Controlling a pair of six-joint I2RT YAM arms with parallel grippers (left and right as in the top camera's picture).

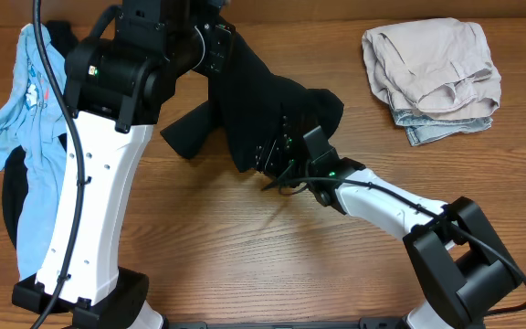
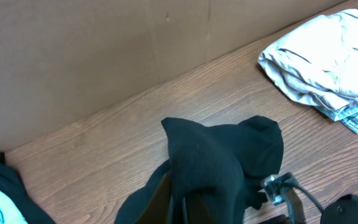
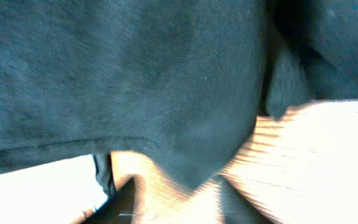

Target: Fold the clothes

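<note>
The limp black shirt (image 1: 263, 96), pinched in the closed left gripper (image 1: 222, 46), is judged best taken at its hem by the right gripper (image 1: 281, 160), which is partly open and closing.

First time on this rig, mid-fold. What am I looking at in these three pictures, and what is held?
Two robot arms with two-finger grippers work at a wooden table. One picture looks down from above; the others come from cameras on each wrist. The left gripper is shut on a black shirt, holding it up. The right gripper is at that shirt's lower edge; it is partly open and closing. A blue T-shirt lies at one end, a beige and denim pile at the other.
</note>
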